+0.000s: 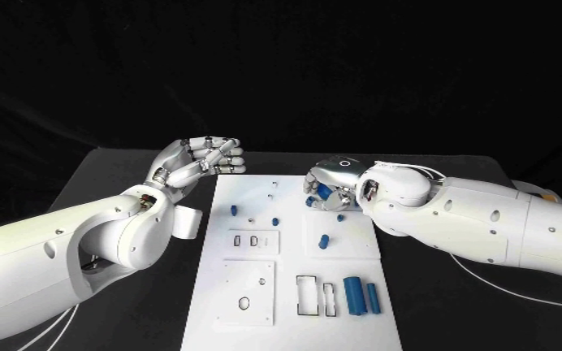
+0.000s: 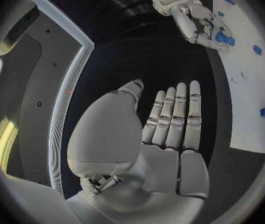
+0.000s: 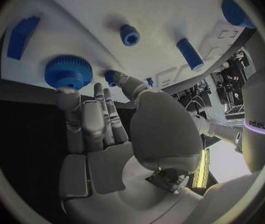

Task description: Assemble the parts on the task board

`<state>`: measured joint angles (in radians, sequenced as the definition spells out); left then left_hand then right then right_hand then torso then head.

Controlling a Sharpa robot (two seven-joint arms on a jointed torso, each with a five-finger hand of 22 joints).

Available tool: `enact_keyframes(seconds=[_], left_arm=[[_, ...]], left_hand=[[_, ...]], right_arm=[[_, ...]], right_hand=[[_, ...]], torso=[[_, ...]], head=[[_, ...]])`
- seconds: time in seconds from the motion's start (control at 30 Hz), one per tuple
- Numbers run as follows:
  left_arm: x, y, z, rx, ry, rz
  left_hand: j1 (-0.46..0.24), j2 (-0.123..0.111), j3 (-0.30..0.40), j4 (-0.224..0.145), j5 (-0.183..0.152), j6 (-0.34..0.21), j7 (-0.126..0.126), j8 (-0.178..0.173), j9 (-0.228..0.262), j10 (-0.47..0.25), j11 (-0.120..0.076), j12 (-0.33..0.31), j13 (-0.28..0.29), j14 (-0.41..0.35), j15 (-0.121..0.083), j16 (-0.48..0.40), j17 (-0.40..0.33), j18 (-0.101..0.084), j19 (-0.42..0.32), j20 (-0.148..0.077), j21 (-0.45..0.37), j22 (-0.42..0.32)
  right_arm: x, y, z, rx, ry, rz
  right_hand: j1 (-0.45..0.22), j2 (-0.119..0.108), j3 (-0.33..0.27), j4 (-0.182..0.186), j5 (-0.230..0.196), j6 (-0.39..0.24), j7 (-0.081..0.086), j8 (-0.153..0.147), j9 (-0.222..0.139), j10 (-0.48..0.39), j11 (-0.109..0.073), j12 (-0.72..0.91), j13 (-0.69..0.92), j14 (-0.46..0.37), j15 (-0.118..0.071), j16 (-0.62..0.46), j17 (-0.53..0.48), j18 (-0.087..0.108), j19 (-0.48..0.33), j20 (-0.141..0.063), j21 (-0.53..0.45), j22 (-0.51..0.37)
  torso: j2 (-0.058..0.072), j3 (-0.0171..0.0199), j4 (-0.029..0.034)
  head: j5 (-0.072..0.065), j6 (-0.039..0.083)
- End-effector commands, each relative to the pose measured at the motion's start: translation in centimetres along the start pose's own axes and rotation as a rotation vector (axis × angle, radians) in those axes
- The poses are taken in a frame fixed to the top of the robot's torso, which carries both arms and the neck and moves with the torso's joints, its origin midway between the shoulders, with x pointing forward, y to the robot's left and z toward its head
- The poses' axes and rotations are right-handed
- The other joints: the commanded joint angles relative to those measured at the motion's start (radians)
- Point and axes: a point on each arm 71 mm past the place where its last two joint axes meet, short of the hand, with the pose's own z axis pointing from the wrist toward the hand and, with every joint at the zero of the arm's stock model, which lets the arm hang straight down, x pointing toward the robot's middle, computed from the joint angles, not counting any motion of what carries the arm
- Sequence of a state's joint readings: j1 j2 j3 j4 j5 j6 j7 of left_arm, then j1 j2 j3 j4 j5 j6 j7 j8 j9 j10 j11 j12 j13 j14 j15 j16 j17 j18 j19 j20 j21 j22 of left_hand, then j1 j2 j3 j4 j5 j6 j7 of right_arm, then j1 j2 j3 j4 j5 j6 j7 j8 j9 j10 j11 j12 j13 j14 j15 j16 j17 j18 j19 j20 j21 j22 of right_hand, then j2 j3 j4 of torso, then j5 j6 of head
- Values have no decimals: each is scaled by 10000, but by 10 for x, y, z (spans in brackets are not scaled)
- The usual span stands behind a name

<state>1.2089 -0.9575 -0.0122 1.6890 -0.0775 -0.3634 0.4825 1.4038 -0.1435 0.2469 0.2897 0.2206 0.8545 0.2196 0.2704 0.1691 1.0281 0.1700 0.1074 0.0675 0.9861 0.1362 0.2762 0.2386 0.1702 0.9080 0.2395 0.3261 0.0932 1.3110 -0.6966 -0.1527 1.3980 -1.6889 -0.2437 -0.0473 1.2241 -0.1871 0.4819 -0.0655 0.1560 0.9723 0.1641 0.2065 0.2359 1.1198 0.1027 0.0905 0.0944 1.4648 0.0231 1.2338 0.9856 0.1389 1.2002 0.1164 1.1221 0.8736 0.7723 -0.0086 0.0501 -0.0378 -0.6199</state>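
Note:
The white task board [image 1: 293,318] lies in the middle of the black table. My right hand [image 1: 334,182] hovers over its far right corner. Its bent fingers [image 3: 85,117] reach to a blue gear [image 3: 68,71] that lies flat near the board's edge, and their tips touch the gear's rim. The thumb stands apart, beside a small blue peg [image 3: 112,76]. Left of the board's far corner, my left hand [image 1: 201,162] is raised with a flat palm [image 2: 164,134], holding nothing. Two blue bars [image 1: 362,296] lie at the board's near right, a blue cylinder [image 1: 321,243] in its middle.
Small blue pegs [image 1: 235,208] stand on the board's far half. Two inset plates [image 1: 248,292] with slots sit on its left, and empty rectangular slots [image 1: 307,294] beside the bars. A thin white cable [image 1: 469,274] trails on the table under my right arm.

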Motion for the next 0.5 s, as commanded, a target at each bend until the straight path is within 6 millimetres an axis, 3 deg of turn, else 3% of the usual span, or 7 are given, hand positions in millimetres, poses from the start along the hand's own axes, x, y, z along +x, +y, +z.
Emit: enact_keyframes(seconds=[0.03, 0.5], left_arm=[[2, -1, 1, 11, 158, -158], [1, 0, 1, -71, 148, -152]], left_hand=[[-83, 15, -70, 13, -35, -10, 131, -51, -12, -8, 92, -47, -9, -60, -9, -35, 9, 132, 40, 20, -66, -9], [-102, 54, -73, 4, -29, -22, 146, -64, -16, -27, 102, -77, -11, -57, -5, -45, 25, 133, 43, 23, -75, -20]], right_arm=[[2, 2, 1, -47, 138, -148], [3, 5, 3, -153, 93, -86]], right_hand=[[94, 91, 146, 20, -53, 154, -18, 58, 43, 177, -16, 116, 27, 220, -13, 165, 132, -139, 167, -8, 210, 263], [143, 251, 565, 109, -509, 300, -97, 136, 170, 377, -85, 175, 11, 214, -64, 482, 353, -223, 370, -50, 657, 909]], torso=[[23, 6, -4], [43, 16, 4]], head=[[-3, 9], [34, -57]])
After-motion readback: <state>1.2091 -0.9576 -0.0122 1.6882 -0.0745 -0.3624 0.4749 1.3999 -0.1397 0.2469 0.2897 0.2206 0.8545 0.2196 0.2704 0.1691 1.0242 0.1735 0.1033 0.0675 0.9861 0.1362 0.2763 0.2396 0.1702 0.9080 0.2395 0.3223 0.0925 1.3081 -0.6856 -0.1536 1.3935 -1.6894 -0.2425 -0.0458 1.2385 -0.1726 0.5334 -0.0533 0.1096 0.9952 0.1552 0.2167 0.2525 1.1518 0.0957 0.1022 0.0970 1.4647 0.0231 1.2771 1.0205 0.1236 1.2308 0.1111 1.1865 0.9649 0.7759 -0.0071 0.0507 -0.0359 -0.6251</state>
